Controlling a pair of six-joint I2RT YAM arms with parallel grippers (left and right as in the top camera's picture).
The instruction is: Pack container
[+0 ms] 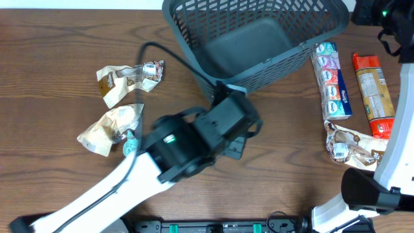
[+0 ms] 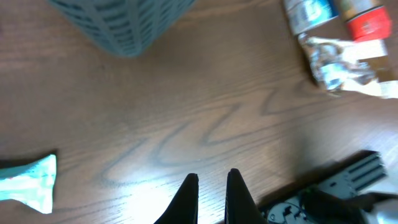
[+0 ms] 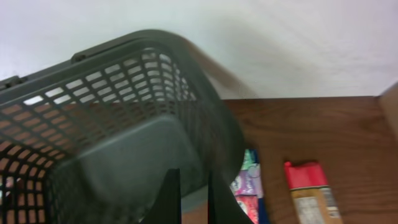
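Left end effector: hidden in the overhead view beneath its own wrist housing and shown only by the left wrist camera. There the two fingers are drawn close together over bare tabletop, with a narrow slit and nothing between them. Right end effector: cropped at the top right corner of the overhead view. In its own camera the fingers are likewise nearly together and empty, with the container just ahead; contact with it cannot be made out. The container is seen tilted at the far middle of the tabletop, its far rim cut off by the frame edge. A teal packet is partly covered by the left arm and is cut off by the left edge of the left wrist view. Two crumpled packets lie well apart from the container on the left. A strip pack lies just beside its right wall, with an orange pack and a silver packet nearer the right edge. Open wood is shown between the container's near corner and the left fingers.
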